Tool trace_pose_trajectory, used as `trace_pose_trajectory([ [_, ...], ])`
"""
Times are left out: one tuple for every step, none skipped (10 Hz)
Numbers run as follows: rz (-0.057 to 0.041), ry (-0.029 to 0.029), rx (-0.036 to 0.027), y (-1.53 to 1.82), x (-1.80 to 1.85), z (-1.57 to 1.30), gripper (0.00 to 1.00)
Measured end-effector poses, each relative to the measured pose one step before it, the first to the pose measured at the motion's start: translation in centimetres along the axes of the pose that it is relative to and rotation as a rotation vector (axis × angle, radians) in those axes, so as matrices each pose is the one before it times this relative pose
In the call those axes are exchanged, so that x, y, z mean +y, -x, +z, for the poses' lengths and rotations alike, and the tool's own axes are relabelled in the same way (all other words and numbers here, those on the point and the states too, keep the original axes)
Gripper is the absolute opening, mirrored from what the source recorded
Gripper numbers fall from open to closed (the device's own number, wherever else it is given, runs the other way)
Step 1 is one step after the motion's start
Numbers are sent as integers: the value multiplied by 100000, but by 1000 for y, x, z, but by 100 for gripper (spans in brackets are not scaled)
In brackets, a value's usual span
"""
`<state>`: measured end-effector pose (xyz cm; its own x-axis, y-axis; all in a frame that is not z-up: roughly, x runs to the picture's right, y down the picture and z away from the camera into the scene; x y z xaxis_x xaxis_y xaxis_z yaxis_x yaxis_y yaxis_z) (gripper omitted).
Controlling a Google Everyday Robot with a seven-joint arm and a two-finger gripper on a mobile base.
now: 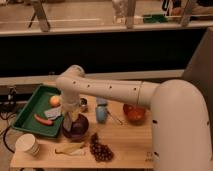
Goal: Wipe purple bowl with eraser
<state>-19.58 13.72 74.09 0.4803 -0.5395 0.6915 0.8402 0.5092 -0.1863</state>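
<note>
So the white arm [110,92] comes in from the right, bends at the elbow and drops straight down, and the gripper [70,121] ends up right over the purple bowl [81,133]. It sits over the left half of the bowl, low enough that its tip overlaps the rim from this angle. Whether it's actually touching the inside or just hanging above it, I can't tell. The gripper is shut, but as for whether it's got anything in it: the wrist blocks that part, so no idea.

The purple bowl is on the wooden table [132,145], towards the front left, just beside the right edge of the green tray [25,110]. Most of the bowl's right side and front edge is visible, dark purple.

Other stuff around it:
- on the tray, an orange fruit [55,100] near the back and a red thing [43,119] lying closer to the front
- a paper cup [27,145] at the front left corner of the table
- a yellow banana-looking piece [70,148] in front of the purple bowl, with a bunch of dark grapes [101,150] just right of it
- a small blue container [101,111] standing upright to the right of the purple bowl, near it but not touching
- an orange bowl [134,114] further right, well apart from the purple one
- a little dark can [83,104] behind the purple bowl, next to the arm
</note>
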Motion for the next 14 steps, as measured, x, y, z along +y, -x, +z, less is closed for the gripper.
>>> trace_pose_trajectory([
  [-2438, 666, -1691, 1433, 744, -45, 0],
  [-1350, 847, -620, 844, 629, -31, 0],
  [-2043, 1701, -187, 1130, 742, 6, 0],
  [-365, 1668, 447, 580, 719, 92, 0],
  [1837, 982, 554, -355, 1241, 14, 0],
  [2273, 920, 1043, -766, 1168, 7, 0],
  [3856, 467, 1280, -1365, 1289, -62, 0],
  [4189, 139, 1279, -1481, 1065, -134, 0],
  [4277, -656, 1149, -1839, 587, -309, 0],
  [2930, -528, 719, -1470, -207, -166, 0],
  [2420, -1163, -182, -1609, -921, 8, 0],
  [987, -799, -966, -833, -736, 57, 0],
  [959, -1073, -1223, -677, -893, 64, 0],
  [-411, -1222, -1510, 203, -994, 180, 0],
])
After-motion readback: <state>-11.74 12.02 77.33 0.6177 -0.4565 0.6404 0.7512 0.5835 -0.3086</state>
